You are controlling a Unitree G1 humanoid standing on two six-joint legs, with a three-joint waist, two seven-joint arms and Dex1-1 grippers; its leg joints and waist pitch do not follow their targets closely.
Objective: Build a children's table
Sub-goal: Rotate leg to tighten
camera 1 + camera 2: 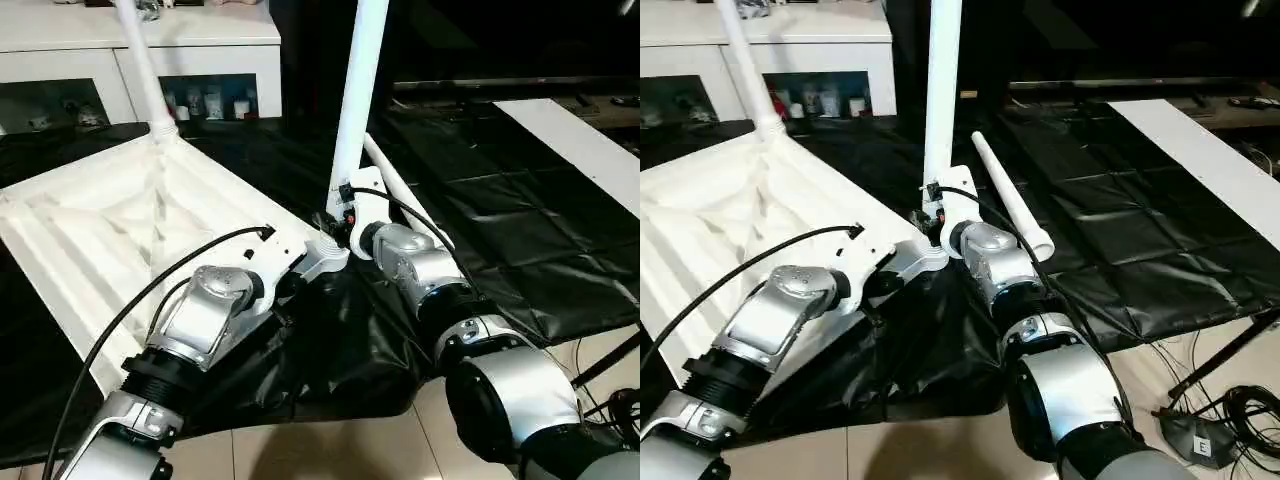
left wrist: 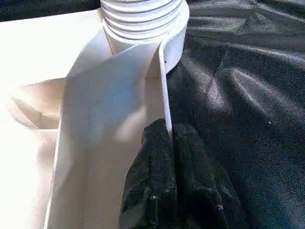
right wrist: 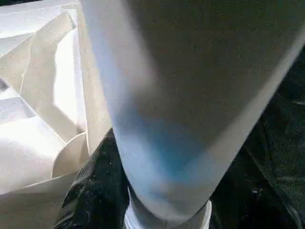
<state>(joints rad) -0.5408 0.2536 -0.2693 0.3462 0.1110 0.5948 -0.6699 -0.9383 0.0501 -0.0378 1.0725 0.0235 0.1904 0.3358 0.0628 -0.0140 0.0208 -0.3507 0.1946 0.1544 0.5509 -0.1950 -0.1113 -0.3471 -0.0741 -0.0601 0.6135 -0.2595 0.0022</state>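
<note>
The children's table (image 1: 90,230) lies upside down at the left of the head view, ribbed underside up, on the bench (image 1: 480,220) under black sheeting. Two legs stand in corner sockets; one leg (image 1: 1010,195) lies loose on the sheet. The left tool (image 2: 169,143) pinches the table's rim. The right tool (image 1: 345,205) is clamped around the upright leg (image 1: 357,90). A white cabinet (image 1: 200,50) stands behind, at upper left.

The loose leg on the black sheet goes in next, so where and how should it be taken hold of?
Take the loose leg near its thick threaded end, closing across the round tube from above. It lies flat on the black sheet, so its sides are free there, and that end goes into a corner socket.
</note>
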